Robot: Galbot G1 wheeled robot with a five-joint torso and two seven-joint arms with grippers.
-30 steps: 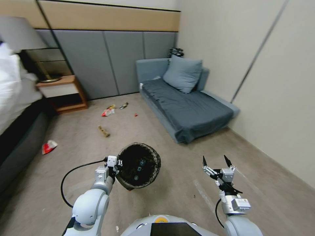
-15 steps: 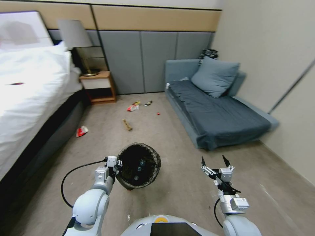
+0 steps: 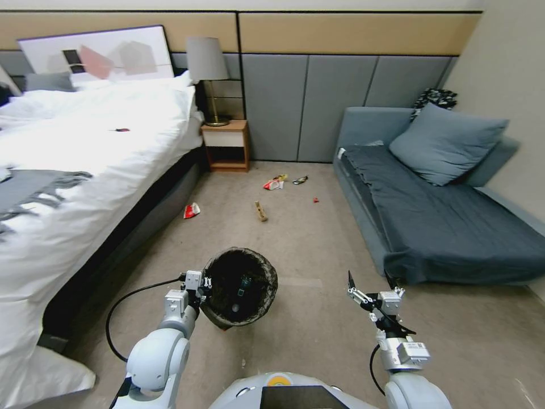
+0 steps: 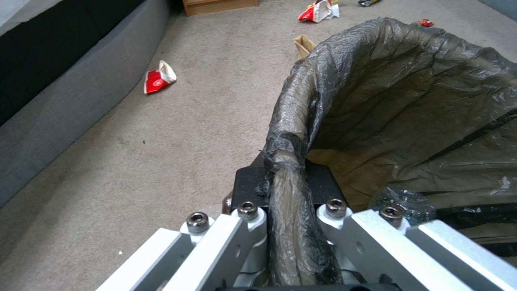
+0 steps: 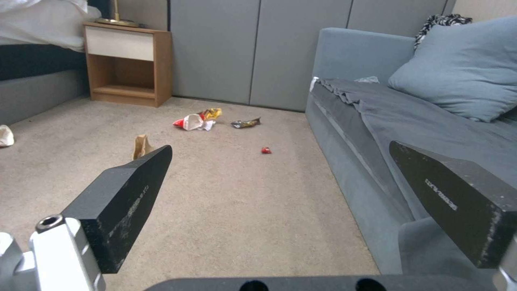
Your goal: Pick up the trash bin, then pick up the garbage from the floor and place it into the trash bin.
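On the left, bed: we see the white bed (image 3: 85, 159) running along the left side of the room, its dark base meeting the carpet.
Snack packet: a red-and-white snack packet (image 3: 191, 211) lies on the carpet just beside the bed base; we find it again in the left wrist view (image 4: 159, 77).
Left gripper: our left gripper (image 3: 200, 282) is clamped on the rim of the trash bin; in the left wrist view (image 4: 285, 190) the liner-covered rim passes between its fingers.
Trash bin: the trash bin (image 3: 240, 287) hangs off the floor at our left gripper, mouth up, its dark bag liner (image 4: 409, 117) folded over the rim.
Nightstand: a wooden nightstand (image 3: 226, 145) stands against the back wall, between bed and sofa.
Paper bag: a tan paper bag (image 3: 260, 211) lies mid-floor, beyond the bin.
Wrappers: a red-and-white packet with a yellow wrapper (image 3: 275, 182) and a silvery wrapper (image 3: 300, 180) lie near the back wall; a tiny red scrap (image 3: 315, 200) sits apart, nearer the sofa.
Right gripper: our right gripper (image 3: 370, 282) hovers above the carpet, fingers (image 5: 127, 194) spread wide apart, holding nothing.
Sofa: a blue-grey sofa (image 3: 454, 221) fills the right side.
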